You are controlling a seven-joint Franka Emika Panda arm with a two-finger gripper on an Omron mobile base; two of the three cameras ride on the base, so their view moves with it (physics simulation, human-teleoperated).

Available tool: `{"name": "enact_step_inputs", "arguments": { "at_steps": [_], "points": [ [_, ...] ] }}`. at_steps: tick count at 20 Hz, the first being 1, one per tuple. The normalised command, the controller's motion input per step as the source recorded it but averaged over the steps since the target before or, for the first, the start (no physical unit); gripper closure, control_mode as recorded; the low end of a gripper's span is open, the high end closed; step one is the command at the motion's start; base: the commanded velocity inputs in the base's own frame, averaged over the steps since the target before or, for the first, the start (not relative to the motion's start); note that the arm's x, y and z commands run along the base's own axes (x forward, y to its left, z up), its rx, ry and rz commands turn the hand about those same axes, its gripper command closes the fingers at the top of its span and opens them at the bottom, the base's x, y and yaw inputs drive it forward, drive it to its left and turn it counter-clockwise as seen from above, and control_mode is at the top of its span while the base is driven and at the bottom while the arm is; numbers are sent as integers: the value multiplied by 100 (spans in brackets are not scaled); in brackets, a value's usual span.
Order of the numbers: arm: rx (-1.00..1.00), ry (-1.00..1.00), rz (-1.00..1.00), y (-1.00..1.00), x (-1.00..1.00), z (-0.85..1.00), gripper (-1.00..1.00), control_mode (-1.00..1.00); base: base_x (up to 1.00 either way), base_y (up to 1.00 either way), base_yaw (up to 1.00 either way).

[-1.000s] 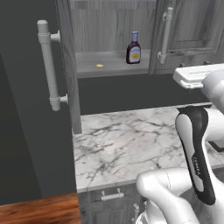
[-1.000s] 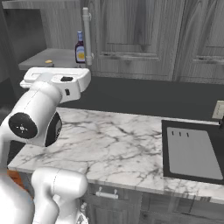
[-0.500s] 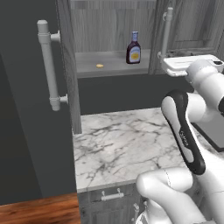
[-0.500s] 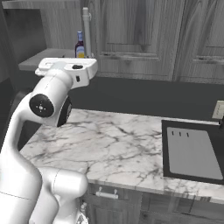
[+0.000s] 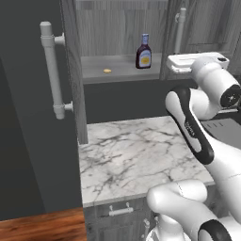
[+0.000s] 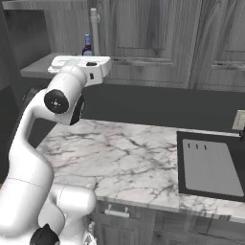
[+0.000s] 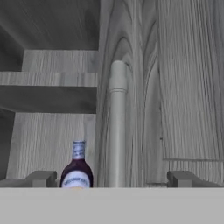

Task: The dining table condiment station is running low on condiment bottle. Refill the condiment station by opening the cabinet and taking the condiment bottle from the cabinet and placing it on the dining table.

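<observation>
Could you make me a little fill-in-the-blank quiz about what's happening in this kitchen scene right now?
1. The dark purple-maroon condiment bottle with the pale cap stands upright on the grey ____ inside the grey wood-grain cabinet.
2. The cabinet's left door is ____.
3. The robot's two-finger gripper is ____ and holds nothing.
4. Below the cabinet lies a white ____ counter with grey veins.

Missing words: shelf; open; open; marble

No readable text anywhere. The bottle (image 7: pixel 77 168) had a pale label with a line of dark print in the hand view, too blurred to read; from the left base view the label was pale blue-white with a yellow patch. No numbers or signs showed on the cabinet (image 5: pixel 70 70).
</observation>
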Motion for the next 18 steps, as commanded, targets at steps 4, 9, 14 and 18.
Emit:
{"name": "enact_step_inputs", "arguments": {
  "at_steps": [4, 9, 14, 18],
  "points": [
    [0, 1, 0, 0, 40, 0, -100, -100, 0, 0, 0],
    [0, 2, 0, -2, 38, 0, -100, -100, 0, 0, 0],
    [0, 1, 1, -8, 39, 0, -100, -100, 0, 0, 0],
    [0, 1, 1, -2, 43, 0, -100, -100, 0, 0, 0]
  ]
}}
